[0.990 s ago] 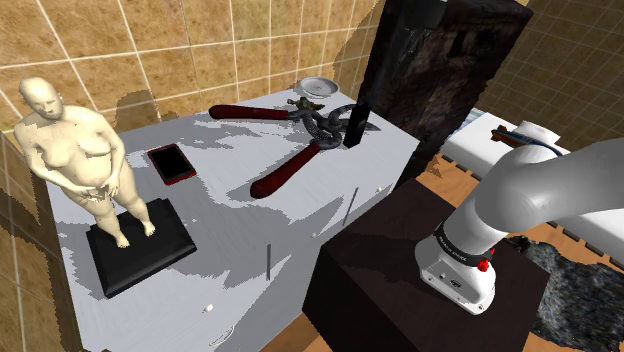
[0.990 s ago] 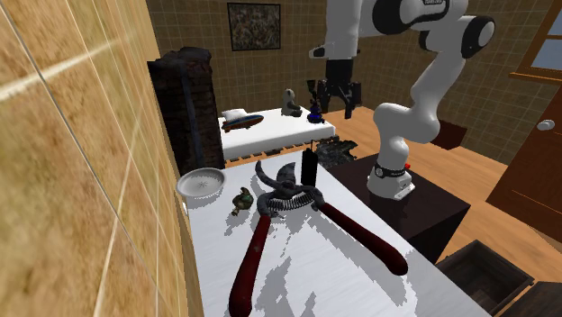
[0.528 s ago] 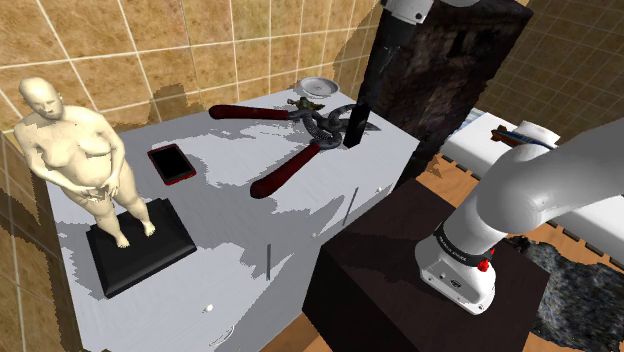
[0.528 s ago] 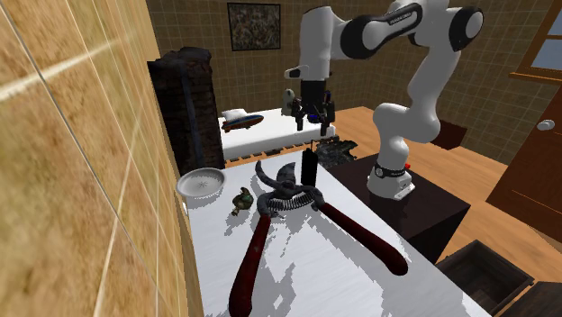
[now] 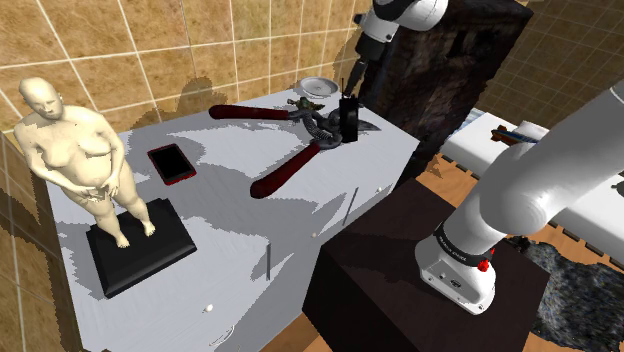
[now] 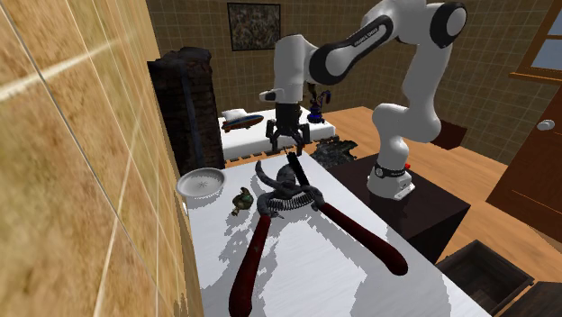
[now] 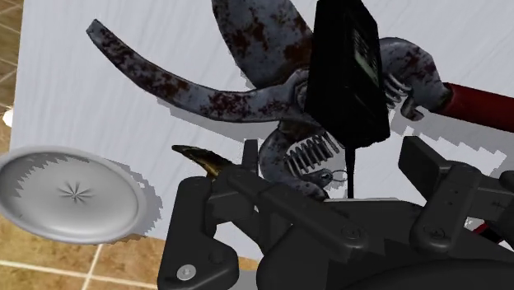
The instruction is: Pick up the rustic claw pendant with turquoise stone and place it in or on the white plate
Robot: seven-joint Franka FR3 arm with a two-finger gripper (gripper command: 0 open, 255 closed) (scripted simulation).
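The claw pendant is a small dark piece lying on the white table beside the shallow grey-white plate. In the shoulder view the pendant sits just in front of the plate at the table's far end. My gripper hangs open over the head of the big pruning shears, a short way from the pendant. In the wrist view, the pendant's gold-tipped claw pokes out past my gripper, with the plate beyond it. Nothing is between the fingers.
The rusty red-handled shears and a leaning black device lie right under the hand. A red phone and a pale figure statue on a black base stand further along. A dark cabinet rises beside the table's end.
The arm has swung down and across from high above the stand to over the shears' head near the plate. The gripper stayed open. Nothing on the table moved except the black device, which now leans.
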